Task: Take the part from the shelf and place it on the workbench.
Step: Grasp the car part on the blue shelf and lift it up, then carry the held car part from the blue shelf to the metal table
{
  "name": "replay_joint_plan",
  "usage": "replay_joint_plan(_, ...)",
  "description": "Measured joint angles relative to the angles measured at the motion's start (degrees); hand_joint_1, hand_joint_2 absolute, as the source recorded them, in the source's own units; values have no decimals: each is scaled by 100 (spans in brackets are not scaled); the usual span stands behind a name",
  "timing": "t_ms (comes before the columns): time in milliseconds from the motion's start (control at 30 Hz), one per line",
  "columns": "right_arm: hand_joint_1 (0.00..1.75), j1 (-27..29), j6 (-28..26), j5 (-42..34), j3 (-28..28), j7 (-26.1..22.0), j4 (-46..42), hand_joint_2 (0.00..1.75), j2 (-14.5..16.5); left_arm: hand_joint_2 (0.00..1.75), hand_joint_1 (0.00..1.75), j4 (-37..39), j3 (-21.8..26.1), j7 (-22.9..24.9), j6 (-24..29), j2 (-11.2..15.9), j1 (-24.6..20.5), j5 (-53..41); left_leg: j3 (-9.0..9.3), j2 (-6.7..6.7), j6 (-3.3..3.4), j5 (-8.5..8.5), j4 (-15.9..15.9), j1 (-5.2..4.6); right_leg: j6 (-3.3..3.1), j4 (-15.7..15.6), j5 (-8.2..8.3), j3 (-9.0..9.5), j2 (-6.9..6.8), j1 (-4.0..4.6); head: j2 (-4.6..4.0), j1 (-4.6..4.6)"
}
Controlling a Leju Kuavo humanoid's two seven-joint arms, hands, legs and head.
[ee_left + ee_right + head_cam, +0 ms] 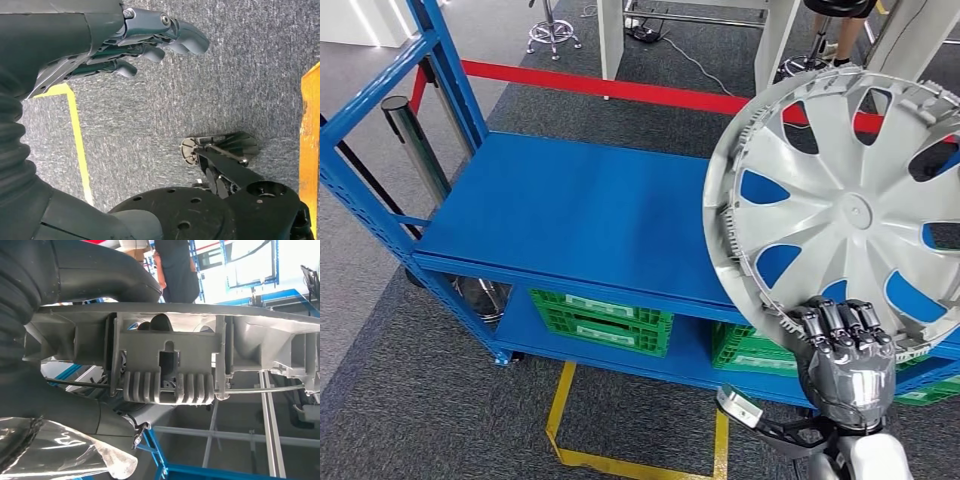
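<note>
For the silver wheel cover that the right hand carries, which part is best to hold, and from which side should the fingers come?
Probably the outer rim. The wheel cover is a wide, thin disc standing almost on edge, so only its rim or the openings between spokes offer a grip. The right hand already grips the lower rim from below, fingers curled over the edge. This seems sound, since the hand sits under the weight.

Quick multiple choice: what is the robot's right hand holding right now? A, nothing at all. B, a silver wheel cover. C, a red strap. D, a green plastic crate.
B: in the head view the right hand grips the lower rim of the silver wheel cover, held up in front of the blue shelf.
</note>
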Motion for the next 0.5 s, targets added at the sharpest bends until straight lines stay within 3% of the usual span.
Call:
replay_joint_plan(333,175,44,0,1,3,-2,13,175,-51,175,0,-8,39,-40,36,-3,0,-114,0,0,0,0,0,0,0,0,0,0,0,0,0,1)
replay_joint_plan(500,175,60,0,1,7,19,49,175,-57,175,0,-18,61,-29,58,6,-4,-226,-6,0,55,-14,33,-36,51,-37,26,8,0,-30,0,-3)
